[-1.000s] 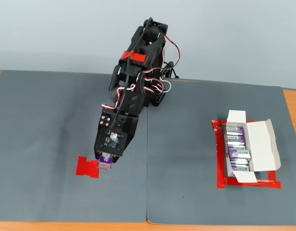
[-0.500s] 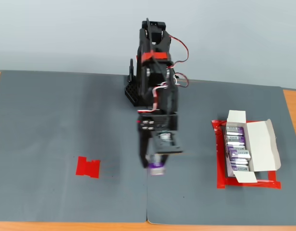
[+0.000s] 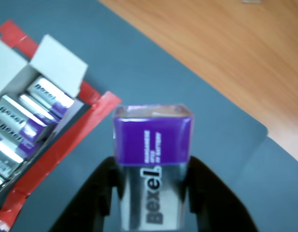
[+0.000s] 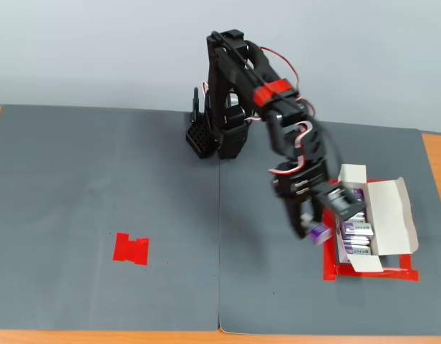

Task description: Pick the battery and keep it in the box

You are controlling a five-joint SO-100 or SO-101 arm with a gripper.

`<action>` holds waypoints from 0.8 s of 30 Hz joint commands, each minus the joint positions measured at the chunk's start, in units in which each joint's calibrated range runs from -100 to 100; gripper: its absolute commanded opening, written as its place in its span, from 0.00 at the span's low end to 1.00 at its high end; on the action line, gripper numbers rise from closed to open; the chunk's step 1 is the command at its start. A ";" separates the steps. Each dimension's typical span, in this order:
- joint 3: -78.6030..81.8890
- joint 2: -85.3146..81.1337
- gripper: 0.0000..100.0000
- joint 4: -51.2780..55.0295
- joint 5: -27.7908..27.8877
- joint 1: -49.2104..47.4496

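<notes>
Around your gripper [image 4: 315,231] you have a grey mat [image 4: 106,186] laid over a wooden table [image 3: 221,43], a small red tape mark [image 4: 130,248] well off to the left in the fixed view, and a red tape outline [image 4: 371,273] framing the box [image 4: 392,215] on the right. The box lies open with its white flaps folded out, and you can see several other batteries [image 3: 28,116] already packed side by side in it, silver and purple like the one you carry. In the wrist view the box's near flap [image 3: 59,60] stands up between the packed row and the open mat. The arm [image 4: 260,93] reaches down from its base toward the box's left side. The jaws are clamped on the battery [image 3: 153,162], one black finger on each long side of its silver half. It hangs above the mat just left of the box and tape outline, not over the opening. Its long axis runs straight out from the gripper, the purple end pointing away from the wrist and the silver lettered end seated between the fingers; in the fixed view it is blurred, so its tilt there is unclear.
</notes>
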 commanded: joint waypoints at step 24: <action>2.18 6.19 0.03 -0.65 0.02 -22.68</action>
